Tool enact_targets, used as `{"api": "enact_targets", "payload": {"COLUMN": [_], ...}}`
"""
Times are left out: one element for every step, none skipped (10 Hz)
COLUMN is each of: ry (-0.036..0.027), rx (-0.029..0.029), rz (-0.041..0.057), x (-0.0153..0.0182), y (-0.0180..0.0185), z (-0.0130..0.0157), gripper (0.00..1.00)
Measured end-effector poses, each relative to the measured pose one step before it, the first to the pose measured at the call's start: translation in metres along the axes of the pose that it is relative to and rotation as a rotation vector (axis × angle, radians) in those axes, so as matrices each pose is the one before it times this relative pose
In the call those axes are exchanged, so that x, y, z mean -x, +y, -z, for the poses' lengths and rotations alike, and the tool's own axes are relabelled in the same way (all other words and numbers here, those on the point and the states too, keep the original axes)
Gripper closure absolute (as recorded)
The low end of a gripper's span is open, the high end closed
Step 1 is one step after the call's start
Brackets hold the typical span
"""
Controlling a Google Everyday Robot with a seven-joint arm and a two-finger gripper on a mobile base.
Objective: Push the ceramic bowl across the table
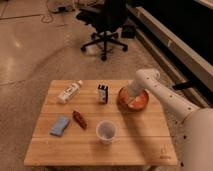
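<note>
Glossy round ceramic bowl [134, 100]; gripper at it.

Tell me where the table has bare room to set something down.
On the table, bare room lies along the near edge below the plastic cup, and right of the cup. The far half is crowded: white bottle, small carton, ceramic bowl with the gripper at it.

I was working in what looked like an office or a lab floor. A black swivel chair [106, 22] on casters stood on the polished speckled floor [30, 45], with cables [59, 9] trailing near the far wall. Before me was a low wooden table [130, 145] bearing a small logo [164, 152]. My gripper [131, 93] was down at the ceramic bowl [133, 99].
</note>
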Motion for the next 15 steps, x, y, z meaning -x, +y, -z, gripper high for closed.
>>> {"api": "enact_targets", "payload": {"ry": [-0.01276, -0.01379, -0.00887, -0.00519, -0.01255, -0.01685, -0.02004, -0.03234, -0.02171, -0.02331, -0.04158, -0.02744, -0.0344, -0.04941, -0.0474], "rx": [-0.00452, -0.00694, -0.00683, -0.00691, -0.01163, -0.00653, -0.00338, -0.0022, -0.00118, 0.00207, 0.00486, 0.01115, 0.01623, 0.02307, 0.02202], "rz": [0.0208, 0.03103, 0.02355, 0.01734, 0.02008, 0.01323, 0.00926, 0.01217, 0.00532, 0.0093, 0.01538, 0.00721, 0.00476, 0.00044, -0.00333], "x": [0.00945, 0.01408, 0.0081, 0.00329, 0.00346, 0.00828, 0.00915, 0.01298, 0.00705, 0.0105, 0.02032, 0.01261, 0.0119, 0.01424, 0.01002], "y": [-0.01341, -0.01822, -0.01271, -0.00845, -0.00891, -0.00722, -0.00595, -0.00589, -0.0011, -0.00227, -0.0045, 0.00012, 0.00541, 0.01147, 0.00947], "z": [0.00656, 0.00465, 0.00106, 0.00237, 0.00403, 0.00047, -0.00085, -0.00039, 0.00141, -0.00059, -0.00229, -0.00188, -0.00026, 0.00074, -0.00187], "gripper": [0.77, 0.89, 0.97, 1.0, 1.0, 1.0, 1.0, 1.0, 1.0, 1.0, 1.0, 1.0, 1.0, 1.0, 1.0]}}
